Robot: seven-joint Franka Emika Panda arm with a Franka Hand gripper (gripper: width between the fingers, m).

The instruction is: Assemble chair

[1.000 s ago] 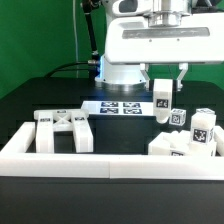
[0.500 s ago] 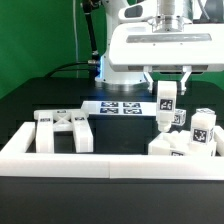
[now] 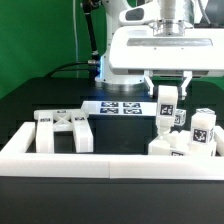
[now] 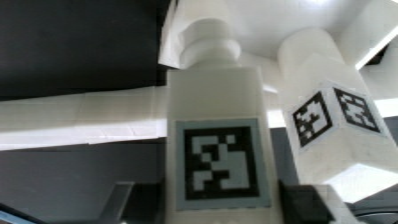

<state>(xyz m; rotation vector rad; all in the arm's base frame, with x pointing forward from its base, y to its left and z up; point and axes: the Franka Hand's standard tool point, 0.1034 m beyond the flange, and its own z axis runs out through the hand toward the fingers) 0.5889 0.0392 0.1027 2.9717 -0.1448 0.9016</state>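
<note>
My gripper (image 3: pixel 166 88) is shut on a white square chair post (image 3: pixel 165 107) with a black-and-white tag, holding it upright above the table at the exterior view's right. In the wrist view the post (image 4: pixel 222 120) fills the middle, pinched between my two dark fingers (image 4: pixel 128 205), with its round peg end pointing away. Below and right of it stands a cluster of white tagged chair parts (image 3: pixel 190 135); one of them shows beside the post in the wrist view (image 4: pixel 329 110). The cross-braced frame (image 3: pixel 64 131) lies at the exterior view's left.
The long low white border wall (image 3: pixel 100 160) runs across the front and up the left side. The marker board (image 3: pixel 118 106) lies flat behind the parts, near the robot base (image 3: pixel 125 72). The table is black, with a green backdrop behind.
My gripper has moved toward the exterior view's right and slightly down with the post in it, now over the cluster of parts. The other parts have not moved.
</note>
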